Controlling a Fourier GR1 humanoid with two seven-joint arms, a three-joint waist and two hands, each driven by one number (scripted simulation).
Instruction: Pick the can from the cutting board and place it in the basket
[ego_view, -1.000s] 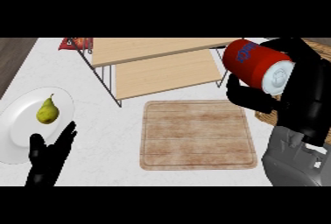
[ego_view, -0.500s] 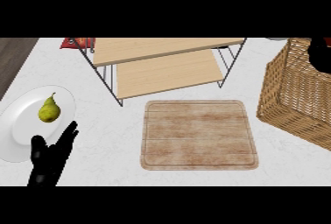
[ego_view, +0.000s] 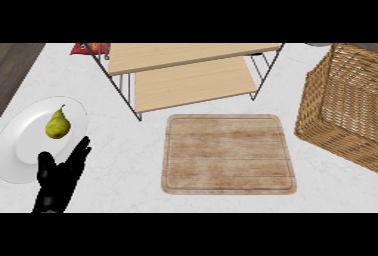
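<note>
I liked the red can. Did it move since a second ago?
Yes. It was held up above the basket, right of the cutting board. Now it shows nowhere, nor does the right robot hand.

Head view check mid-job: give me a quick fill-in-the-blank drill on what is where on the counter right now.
1. The pear lies on a white ____.
2. The cutting board has ____ on it.
3. The wicker basket stands to the ____ of the cutting board.
4. The only hand in view is the ____ hand, open at the lower edge.

Missing words: plate; nothing; right; left
</note>
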